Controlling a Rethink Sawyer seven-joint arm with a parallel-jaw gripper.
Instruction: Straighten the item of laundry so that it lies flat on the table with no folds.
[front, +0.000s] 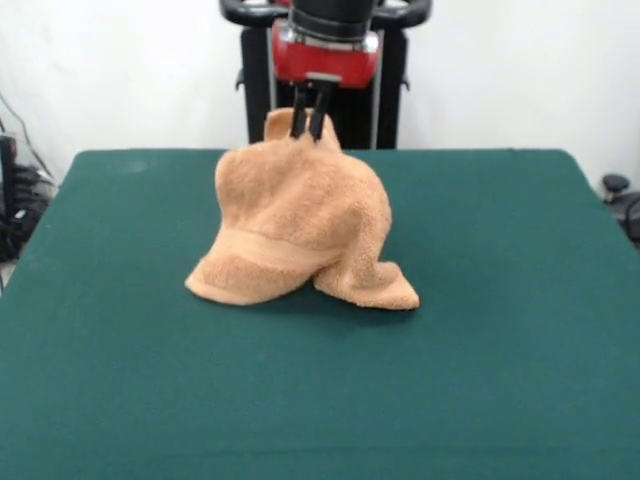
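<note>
Gripper: the gripper (308, 127) comes down from the red wrist at the top centre, its two black fingers (298, 120) nearly together, pinching the top fold of the towel
Towel: the orange-tan towel (300, 225) hangs in a draped peak, lifted at its top, with its lower part resting on the table
Towel edges: a woven band runs across the lower left; the left corner lies flat on the felt, the right corner curls forward
Position: towel sits around the middle of the table's width, towards the far half
Table: green table (480, 380) spreads bare and wide to the left, right and near side of the towel
Far edge: the far table edge lies just behind the lifted peak
</note>
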